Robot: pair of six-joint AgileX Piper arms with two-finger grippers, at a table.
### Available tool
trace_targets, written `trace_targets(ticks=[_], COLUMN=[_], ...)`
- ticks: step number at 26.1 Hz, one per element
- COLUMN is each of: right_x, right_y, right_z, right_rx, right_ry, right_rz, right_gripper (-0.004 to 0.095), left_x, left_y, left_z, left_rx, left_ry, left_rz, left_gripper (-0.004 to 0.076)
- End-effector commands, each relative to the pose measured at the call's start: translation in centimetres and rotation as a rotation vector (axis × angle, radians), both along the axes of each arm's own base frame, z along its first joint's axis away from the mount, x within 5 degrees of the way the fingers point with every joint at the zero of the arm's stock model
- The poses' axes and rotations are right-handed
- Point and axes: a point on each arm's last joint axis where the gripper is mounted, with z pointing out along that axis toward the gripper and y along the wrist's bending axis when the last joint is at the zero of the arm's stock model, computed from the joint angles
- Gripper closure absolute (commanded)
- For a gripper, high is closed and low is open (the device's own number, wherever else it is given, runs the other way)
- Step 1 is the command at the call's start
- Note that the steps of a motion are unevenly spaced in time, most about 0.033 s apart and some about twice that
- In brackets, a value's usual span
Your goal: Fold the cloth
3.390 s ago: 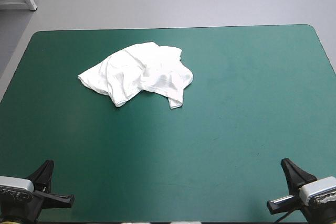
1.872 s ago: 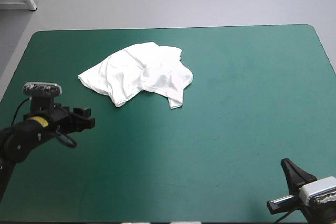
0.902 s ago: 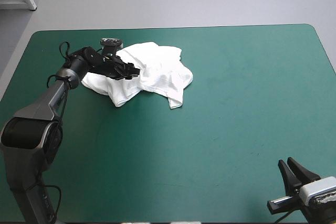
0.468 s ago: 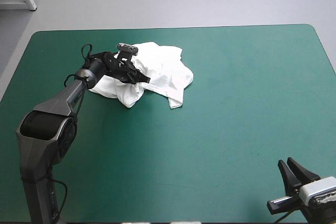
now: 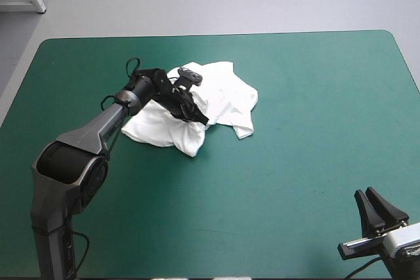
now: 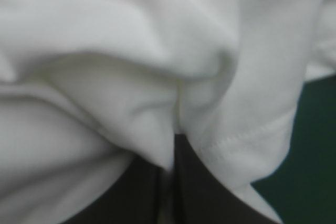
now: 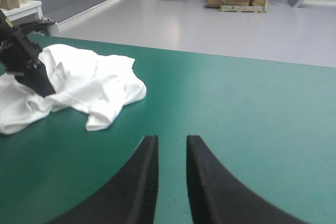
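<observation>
Lying crumpled at eleven o'clock from the middle of the teal-green cover, the T-shirt is pinched by the left gripper — the right gripper, at four o'clock, is seen slightly parted.

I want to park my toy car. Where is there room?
The teal-green table cover is bare from the crumpled white T-shirt across to the right edge, and along the near edge up to the open right gripper. It's crowded left of centre, where the left gripper pinches the T-shirt.
</observation>
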Motion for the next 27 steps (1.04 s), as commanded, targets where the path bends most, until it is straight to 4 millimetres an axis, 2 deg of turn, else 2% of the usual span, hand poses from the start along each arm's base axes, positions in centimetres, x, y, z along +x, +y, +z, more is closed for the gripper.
trace_targets(ticks=[1,4,7,12,14,15,16,19,22,23,25,27], right_x=[-0.6,-0.8,-0.8,-0.2,0.0,0.4,0.4,0.6,0.7,0.7,0.7,0.7], right_y=[-0.3,-0.5,-0.5,-0.6,-0.6,-0.6,-0.6,-0.6,-0.6,-0.6,-0.6,-0.6], right_z=[2.3,3.2,4.3,5.2,5.2,5.5,5.6,6.0,6.3,6.3,6.3,6.3], right_rx=[0.02,-0.015,-0.029,-0.044,-0.051,-0.048,-0.044,-0.037,-0.022,-0.014,-0.014,-0.01], right_ry=[-0.151,-0.155,-0.152,-0.141,-0.14,-0.146,-0.154,-0.182,-0.202,-0.207,-0.207,-0.208], right_rz=[-0.036,-0.052,-0.058,-0.067,-0.073,-0.076,-0.078,-0.085,-0.086,-0.084,-0.084,-0.083], right_gripper=[0.0719,0.0719,0.0719,0.0718,0.0715,0.0713,0.0713,0.0708,0.0636,0.0557,0.0457,0.0436], left_x=[-3.7,-5.4,-6.8,-7.8,-8.0,-8.4,-8.6,-9.8,-11.7,-12.8,-13.8,-14.2], left_y=[-4.4,-6.7,-8.0,-8.7,-8.6,-8.3,-8.1,-7.0,-5.8,-5.1,-4.3,-3.1], left_z=[3.7,3.6,3.6,4.1,5.4,7.4,8.3,11.6,14.7,16.2,16.7,15.5], left_rx=[-0.046,-0.031,-0.021,-0.008,-0.041,-0.07,-0.08,-0.099,-0.129,-0.14,-0.124,-0.011], left_ry=[0.002,0.014,0.057,0.049,0.013,-0.051,-0.078,-0.157,-0.186,-0.195,-0.155,-0.125], left_rz=[-0.142,-0.196,-0.234,-0.267,-0.262,-0.263,-0.27,-0.28,-0.281,-0.275,-0.273,-0.243], left_gripper=[0.0705,0.0705,0.0705,0.0705,0.0704,0.0695,0.0684,0.0584,0.042,0.0323,0.0283,0.0286])
